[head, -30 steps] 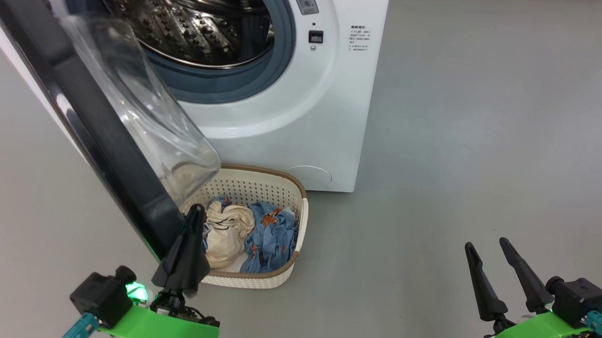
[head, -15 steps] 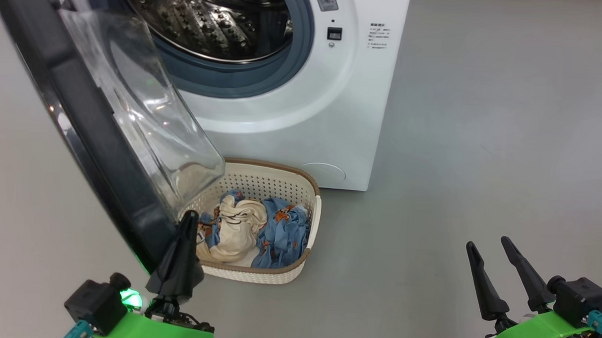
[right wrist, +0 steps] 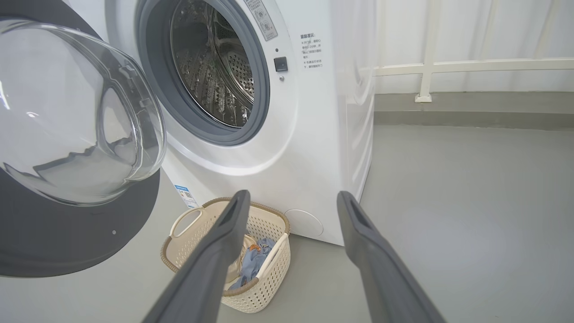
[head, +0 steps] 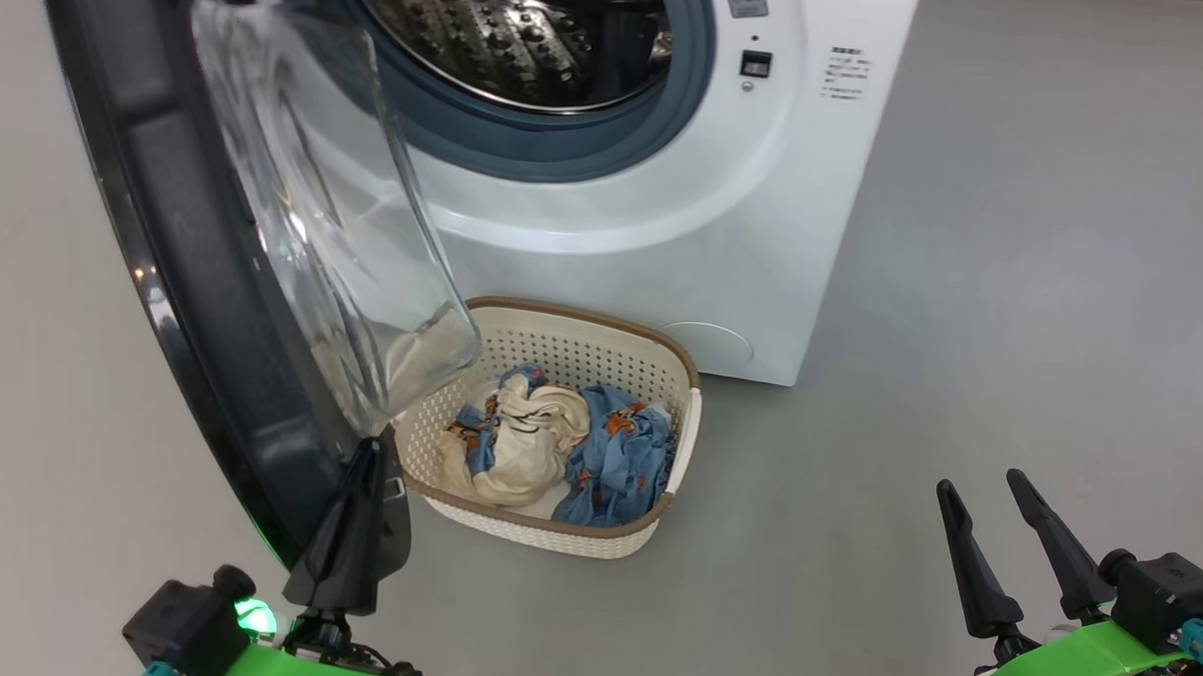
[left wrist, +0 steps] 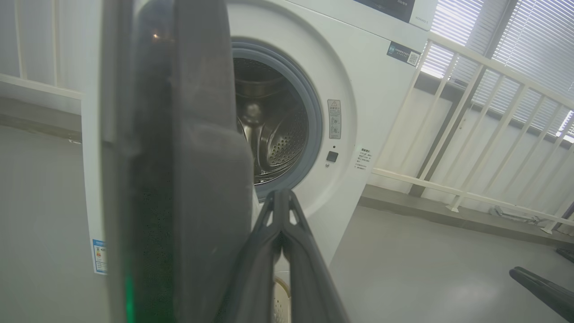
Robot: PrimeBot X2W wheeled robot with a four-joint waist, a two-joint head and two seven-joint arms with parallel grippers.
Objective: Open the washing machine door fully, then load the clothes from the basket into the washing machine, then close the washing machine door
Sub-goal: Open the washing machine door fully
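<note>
The white washing machine (head: 665, 250) (left wrist: 358, 89) (right wrist: 314, 134) shows its steel drum. Its black washing machine door (head: 193, 294) (left wrist: 179, 157) (right wrist: 67, 233), with a clear glass bowl, hangs open to the left. On the floor in front stands the cream basket (head: 555, 532) (right wrist: 269, 287). It holds the clothes (head: 617, 459) (right wrist: 253, 264), blue printed pieces and a cream one. My left gripper (head: 369, 450) (left wrist: 280, 193) is shut and empty, right beside the door's lower inner edge; I cannot tell if it touches. My right gripper (head: 981, 481) (right wrist: 292, 197) is open and empty, low at the right.
Grey floor (head: 1013, 292) stretches to the right of the machine and in front of the basket. A white railing (left wrist: 471, 193) (right wrist: 426, 67) runs along the wall behind and to the right of the machine.
The whole head picture has shifted right, so the camera moved. Against the basket, my left gripper and the door's lower edge have gone left, and the door stands wider. The right gripper is unchanged.
</note>
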